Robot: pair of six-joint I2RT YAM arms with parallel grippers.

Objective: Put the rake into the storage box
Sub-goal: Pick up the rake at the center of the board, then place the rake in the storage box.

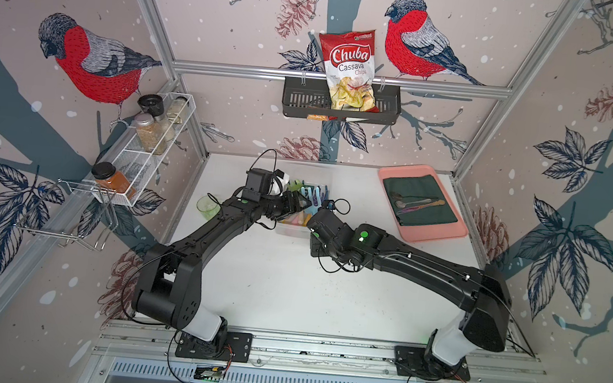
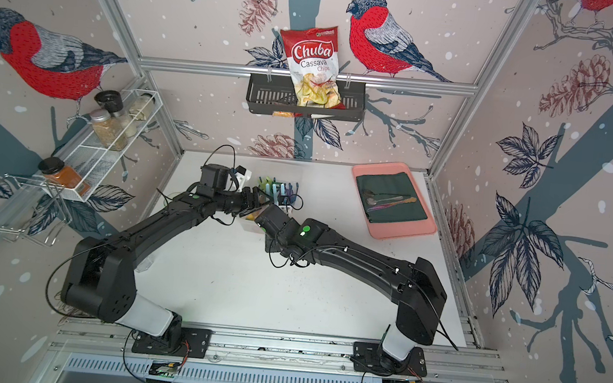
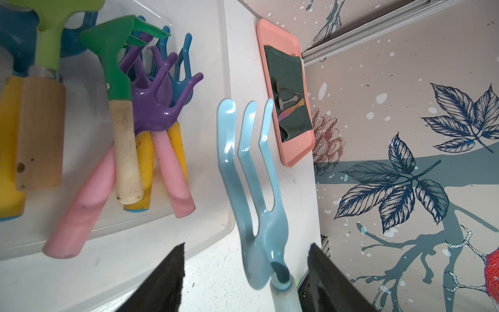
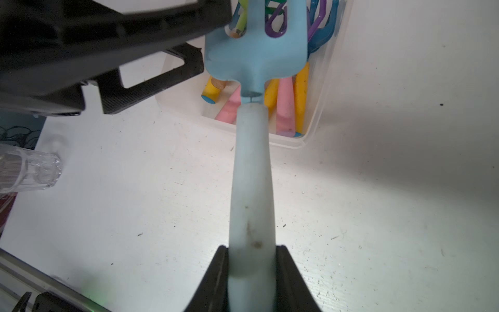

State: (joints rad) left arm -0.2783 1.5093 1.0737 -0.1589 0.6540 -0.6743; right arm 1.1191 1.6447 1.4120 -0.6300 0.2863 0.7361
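rake [image 4: 251, 175]: light blue, three tines, pale handle. it is held off the white surface [image 4: 378, 216] and rests in nothing. the right hand [image 4: 252, 259] is pinching the lower end of the handle, with one black finger [image 4: 216, 270] pressed on each side. the handle runs straight out from that hand toward the storage box [image 4: 316, 127].

storage box: a clear tub standing on the surface near the middle, toward the back. it holds a pile of toy tools [image 3: 151, 108]: a purple rake, a green one with a pale handle, blue tines behind them, and pink and yellow handles lying along the floor of the tub.

rake against box: in the right wrist view the rake head overlaps the near end of the box, above the tools. in the left wrist view the tines show just beside the box's corner, on the side facing the pink tray [image 3: 272, 32]. whether the head is over the opening or just outside the rim cannot be told. the rake is apart from the tools.

left hand [image 3: 247, 250]: fingers [image 3: 162, 275] spread wide, one on each side of the rake's neck where head meets handle. a clear gap shows on the box side; contact on the other side cannot be told.

other items: the pink tray, at the back right of the surface, carries a dark green cloth [image 1: 417, 199] with spoons on it. a green cup [image 1: 207, 206] stands beside the left arm.
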